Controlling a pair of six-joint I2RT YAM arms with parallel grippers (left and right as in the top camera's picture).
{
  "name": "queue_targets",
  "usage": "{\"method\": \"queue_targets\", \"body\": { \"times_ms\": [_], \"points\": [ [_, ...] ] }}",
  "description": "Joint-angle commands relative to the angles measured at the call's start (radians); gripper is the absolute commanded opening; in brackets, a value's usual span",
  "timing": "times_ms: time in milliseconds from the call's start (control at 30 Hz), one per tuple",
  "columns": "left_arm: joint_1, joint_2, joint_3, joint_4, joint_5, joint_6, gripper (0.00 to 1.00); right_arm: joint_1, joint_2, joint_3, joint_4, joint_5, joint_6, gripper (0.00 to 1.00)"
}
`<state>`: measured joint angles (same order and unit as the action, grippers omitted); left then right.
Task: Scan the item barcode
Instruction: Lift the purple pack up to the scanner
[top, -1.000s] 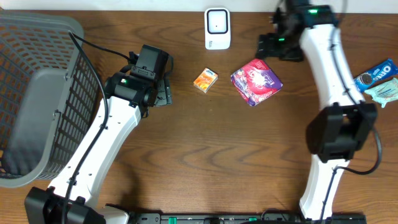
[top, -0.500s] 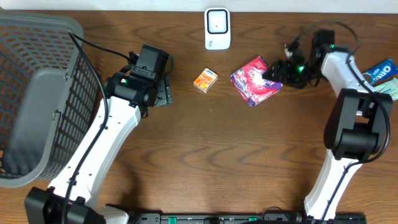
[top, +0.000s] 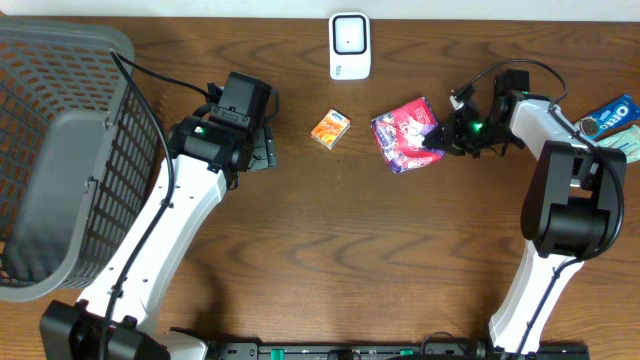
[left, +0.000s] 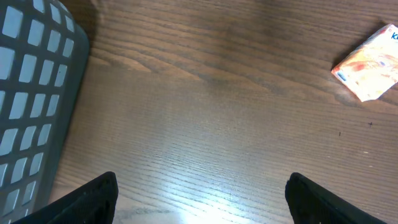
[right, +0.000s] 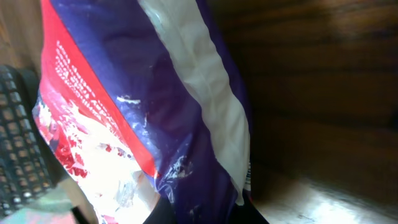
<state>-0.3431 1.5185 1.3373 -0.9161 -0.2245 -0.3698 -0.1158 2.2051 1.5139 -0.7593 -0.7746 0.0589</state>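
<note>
Grey plastic mesh basket (top: 60, 150) far left, probably for scanned goods. Left gripper (top: 265, 150) hovers over the brown wooden table (top: 350, 250), jaws spread, nothing held; likely waiting its turn. Small orange cardboard carton (top: 330, 129) just right of it. White barcode scanner (top: 349, 45) at the far edge, centre. Purple-and-red crinkled foil packet (top: 405, 130) below-right of the scanner. Right gripper (top: 443, 136) pinches its right edge, jaws pressed together on the film, presumably to carry it to the scanner.

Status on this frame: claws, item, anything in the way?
Right claw shut on purple-red snack pack edge. Left claw open, empty. Nothing between pack and white scanner; small orange box sits aside.
</note>
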Motion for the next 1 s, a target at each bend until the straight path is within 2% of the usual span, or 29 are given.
{"method": "queue_targets", "body": {
  "times_ms": [0,133,267,533,733,967],
  "points": [
    [0.002,0.006,0.007,-0.003,-0.02,-0.009,0.86,0.019,-0.09,0.087,0.008,-0.066,0.137,0.01],
    [0.002,0.006,0.007,-0.003,-0.02,-0.009,0.86,0.048,-0.136,0.133,0.073,-0.066,0.259,0.01],
    [0.002,0.006,0.007,-0.003,-0.019,-0.009,0.86,0.117,-0.132,0.132,0.251,-0.042,0.461,0.01],
    [0.002,0.006,0.007,-0.003,-0.02,-0.009,0.86,0.292,-0.102,0.133,0.618,0.253,0.784,0.01],
    [0.002,0.006,0.007,-0.003,-0.02,-0.009,0.86,0.363,-0.081,0.133,0.712,0.479,0.809,0.01],
    [0.002,0.006,0.007,-0.003,-0.019,-0.009,0.86,0.343,-0.06,0.133,0.718,0.534,0.809,0.01]
  ]
}}
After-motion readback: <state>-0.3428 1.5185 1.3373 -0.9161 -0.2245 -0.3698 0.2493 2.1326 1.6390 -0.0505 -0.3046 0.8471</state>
